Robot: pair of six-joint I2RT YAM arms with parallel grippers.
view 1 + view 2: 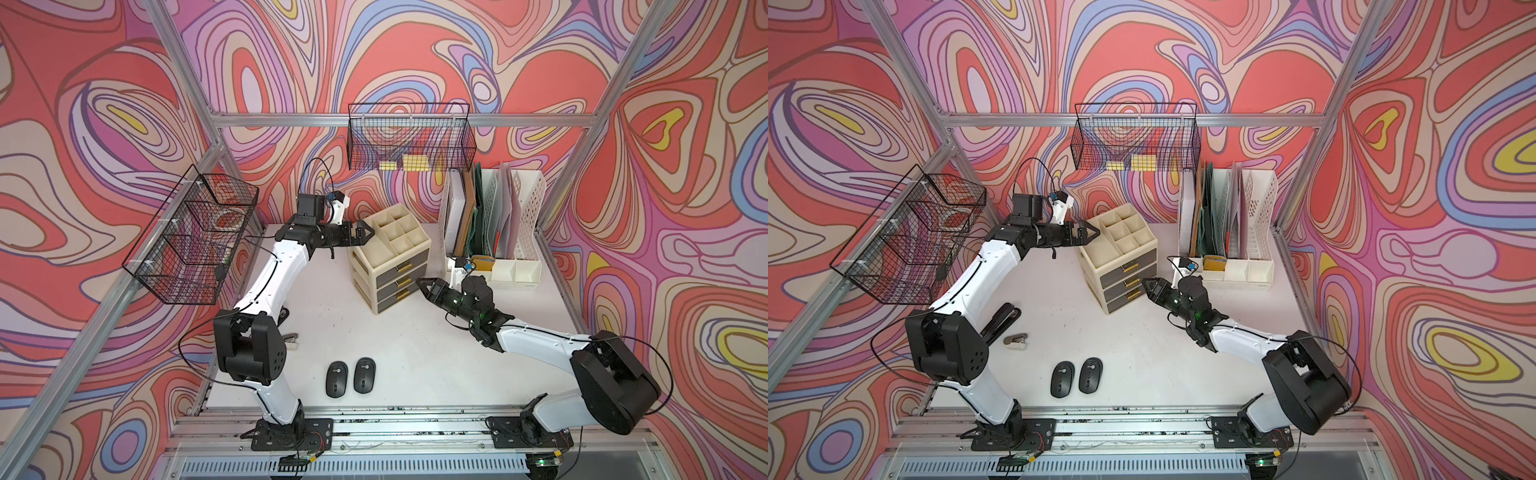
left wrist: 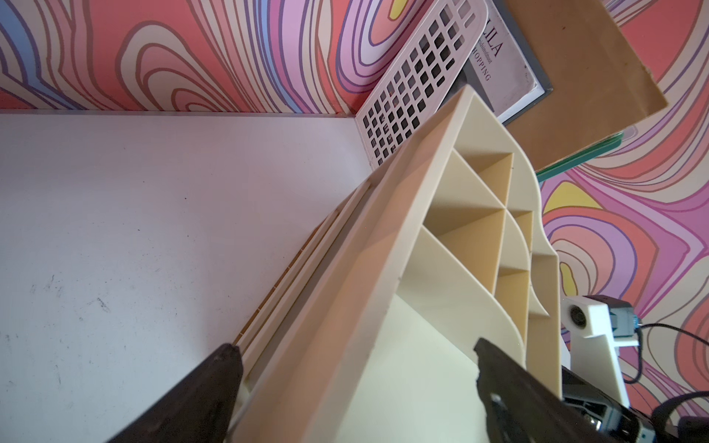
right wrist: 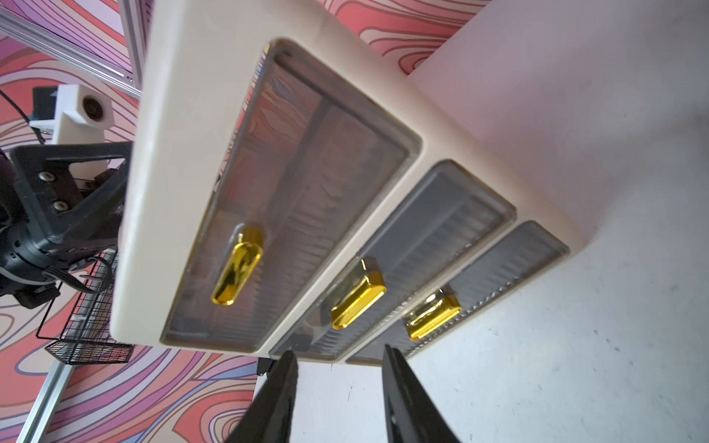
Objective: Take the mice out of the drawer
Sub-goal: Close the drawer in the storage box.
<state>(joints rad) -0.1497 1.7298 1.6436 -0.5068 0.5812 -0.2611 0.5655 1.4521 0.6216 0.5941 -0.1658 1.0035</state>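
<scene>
Mice: two black ones [image 1: 337, 379] [image 1: 365, 374] lie side by side, tops up, on the white table [image 1: 415, 345] near its front edge, between the two arm bases and nearer the left arm; both top views show them. They are well apart from the cream drawer unit [image 1: 390, 266], which stands farther back near the middle of the table. Its three grey drawers are all pushed in, each with a gold handle [image 3: 238, 264] [image 3: 356, 293] [image 3: 433, 316], and their contents cannot be made out through the cloudy fronts.

The right gripper [image 3: 338, 351] points at the drawer fronts, just short of the lower handles, its jaws partly apart with nothing between them. The left gripper [image 1: 368, 235] is spread wide at the unit's top back corner, one finger [image 2: 230, 356] outside the side wall and one over the tray of compartments; whether it touches the unit cannot be told.

A small stapler [image 1: 1016, 340] lies beside the left arm. A white file rack [image 1: 523, 266] stands just right of the unit, and two wire baskets [image 1: 409, 137] [image 1: 191, 237] hang on the frame.
</scene>
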